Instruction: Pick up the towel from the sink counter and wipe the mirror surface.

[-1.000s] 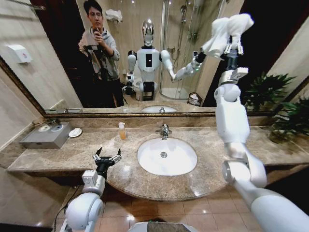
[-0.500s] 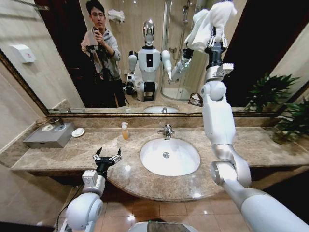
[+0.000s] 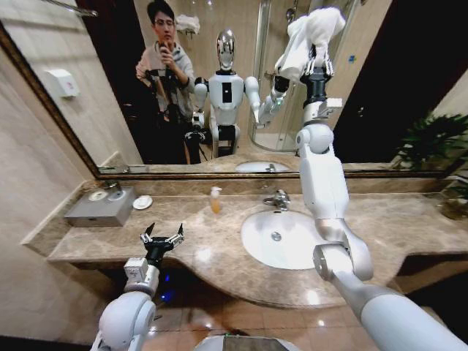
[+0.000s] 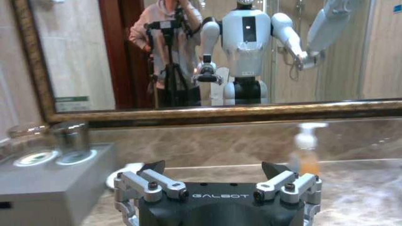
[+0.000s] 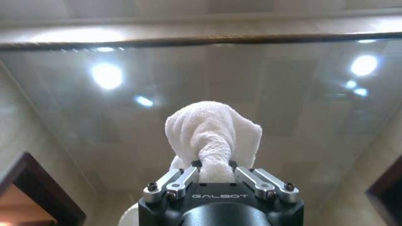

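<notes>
The towel (image 3: 311, 33) is bunched, white and fluffy, pinched in my right gripper (image 3: 316, 64), whose fingers are closed on its twisted middle. I hold it high against the upper part of the mirror (image 3: 409, 73). By my judgement the pickup from the sink counter (image 3: 219, 252) is done and I am in the wiping; how much glass is left I cannot tell. My left gripper (image 3: 162, 238) hovers idle over the counter's front edge, fingers spread wide.
</notes>
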You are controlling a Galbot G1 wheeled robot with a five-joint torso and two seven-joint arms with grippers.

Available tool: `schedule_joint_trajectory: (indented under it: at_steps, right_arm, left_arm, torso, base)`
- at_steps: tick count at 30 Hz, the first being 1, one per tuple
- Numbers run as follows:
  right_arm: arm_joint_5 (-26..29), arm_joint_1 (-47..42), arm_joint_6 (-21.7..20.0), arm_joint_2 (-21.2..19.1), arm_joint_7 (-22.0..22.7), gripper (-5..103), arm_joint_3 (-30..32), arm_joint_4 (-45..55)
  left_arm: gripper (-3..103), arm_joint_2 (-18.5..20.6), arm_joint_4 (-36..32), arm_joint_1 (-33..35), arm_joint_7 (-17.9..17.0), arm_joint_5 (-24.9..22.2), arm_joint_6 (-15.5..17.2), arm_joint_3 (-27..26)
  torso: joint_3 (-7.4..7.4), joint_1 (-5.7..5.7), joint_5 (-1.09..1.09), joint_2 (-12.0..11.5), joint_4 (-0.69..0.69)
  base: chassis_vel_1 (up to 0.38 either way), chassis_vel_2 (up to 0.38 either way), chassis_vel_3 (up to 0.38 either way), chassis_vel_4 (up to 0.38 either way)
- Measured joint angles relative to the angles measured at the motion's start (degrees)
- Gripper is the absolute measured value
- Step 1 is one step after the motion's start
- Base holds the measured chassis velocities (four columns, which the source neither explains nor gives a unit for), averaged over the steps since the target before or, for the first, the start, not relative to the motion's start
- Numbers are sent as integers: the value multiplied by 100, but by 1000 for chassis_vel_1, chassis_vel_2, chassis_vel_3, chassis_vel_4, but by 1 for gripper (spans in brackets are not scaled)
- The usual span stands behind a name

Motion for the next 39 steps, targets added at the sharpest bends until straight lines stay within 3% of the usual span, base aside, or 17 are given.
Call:
schedule_joint_trajectory:
  at_steps: [7, 12, 15, 24, 27, 30, 36, 39]
  right_arm:
    - [1, 74, -130, 157, 80, 15, -75, 232]
    - [7, 189, -250, 320, 156, 15, -115, 253]
    - [-102, 386, -242, 418, 173, 15, -27, -12]
    - [-841, 945, 142, 817, 63, 15, 187, -1098]
    - [-1112, 937, 298, 832, -56, 15, 36, -1322]
    - [-1246, 860, 431, 832, -169, 15, -145, -1402]
    - [-1205, 576, 740, 828, -506, 15, -766, -1384]
    - [-935, 268, 817, 827, -636, 15, -980, -1020]
  left_arm:
    - [100, 0, 0, 1, -2, 0, 0, -1]
    - [100, -3, 0, 0, 2, 0, 0, 3]
    - [100, -3, 0, 0, 2, 0, 0, 3]
    - [100, -1, 0, 1, 1, 0, 0, 2]
    - [100, -1, 0, 1, 1, 0, 0, 1]
    - [100, -1, 0, 1, 1, 0, 0, 1]
    - [100, -1, 0, 1, 1, 0, 0, 2]
    - [100, 0, 0, 1, 1, 0, 0, 2]
  torso:
    - [0, 0, 1, 0, 2]
    - [0, 0, 9, 0, -12]
    - [0, 0, 8, 0, -8]
    - [1, 1, 3, 0, 1]
    - [0, -1, 6, 1, -8]
    - [-1, -1, 6, 1, -8]
    - [1, 0, 4, 0, 0]
    - [1, 0, 4, 0, 0]
  base:
    - [129, 68, -80, -104]
    - [-81, -56, 26, 39]
    - [-56, -71, 28, 26]
    - [0, 0, 0, 0]
    - [0, 0, 0, 0]
    - [0, 0, 0, 0]
    - [0, 0, 0, 0]
    - [0, 0, 0, 0]
